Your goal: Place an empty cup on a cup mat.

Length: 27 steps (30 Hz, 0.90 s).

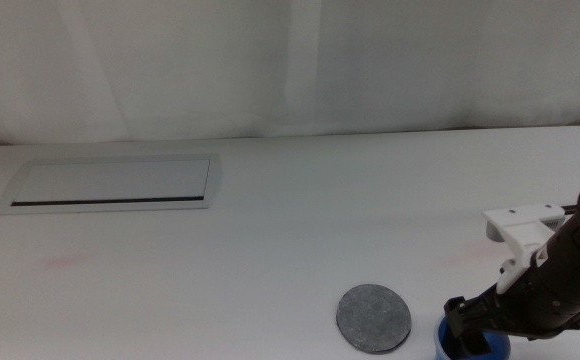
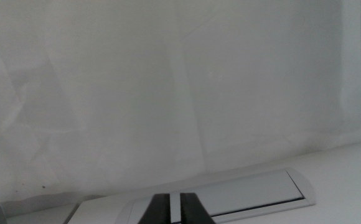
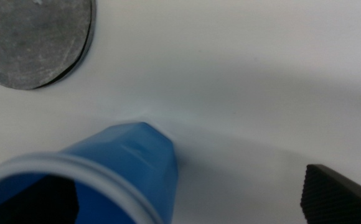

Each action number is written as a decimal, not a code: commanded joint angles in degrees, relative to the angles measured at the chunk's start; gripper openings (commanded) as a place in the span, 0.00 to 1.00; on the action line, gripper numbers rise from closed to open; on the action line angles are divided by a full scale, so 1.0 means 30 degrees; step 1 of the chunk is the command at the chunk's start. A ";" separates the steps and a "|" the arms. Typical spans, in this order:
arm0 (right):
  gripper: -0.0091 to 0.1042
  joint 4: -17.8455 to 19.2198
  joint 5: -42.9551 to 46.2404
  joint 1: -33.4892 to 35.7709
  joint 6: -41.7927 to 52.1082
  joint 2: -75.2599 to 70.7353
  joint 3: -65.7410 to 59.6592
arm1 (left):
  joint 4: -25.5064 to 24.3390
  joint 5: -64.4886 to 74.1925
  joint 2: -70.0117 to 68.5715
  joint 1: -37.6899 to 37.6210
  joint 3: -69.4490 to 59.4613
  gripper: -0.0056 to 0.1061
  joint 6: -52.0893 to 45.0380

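The blue cup [image 1: 467, 346] stands upright on the white table at the front edge, just right of the grey round cup mat [image 1: 373, 318], and apart from it. My right gripper [image 1: 473, 322] comes in from the right and is over the cup. In the right wrist view the cup [image 3: 124, 162] is close up. One dark jaw is inside its rim and the other is well outside its wall, so the gripper [image 3: 193, 199] is open around that wall. The mat [image 3: 34, 37] lies beyond. My left gripper [image 2: 175, 210] waits out of the middle view, shut and empty.
A flat grey rectangular panel [image 1: 110, 185] is set into the table at the back left and also shows in the left wrist view [image 2: 249, 193]. A white curtain [image 1: 290, 60] hangs behind the table.
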<state>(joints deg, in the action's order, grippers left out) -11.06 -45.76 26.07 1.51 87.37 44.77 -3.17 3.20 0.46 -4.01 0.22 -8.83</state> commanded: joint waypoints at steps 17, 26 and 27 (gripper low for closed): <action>0.06 0.0135 0.1103 0.0485 -0.0503 0.1249 -0.0114 | 0.0059 -0.0180 -0.0708 0.0030 -0.0749 0.02 0.0088; 0.06 0.0716 -0.0191 0.0485 -0.0503 0.0244 0.1492 | 0.0059 -0.0180 -0.0708 0.0030 -0.0749 0.02 0.0088; 0.06 0.0875 -0.0643 0.0485 -0.0503 0.0075 0.1936 | 0.0059 -0.0180 -0.0708 0.0030 -0.0749 0.02 0.0088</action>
<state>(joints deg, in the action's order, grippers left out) -9.71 -45.84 27.43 0.00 88.73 48.89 -3.17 3.20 0.46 -4.01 0.22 -8.83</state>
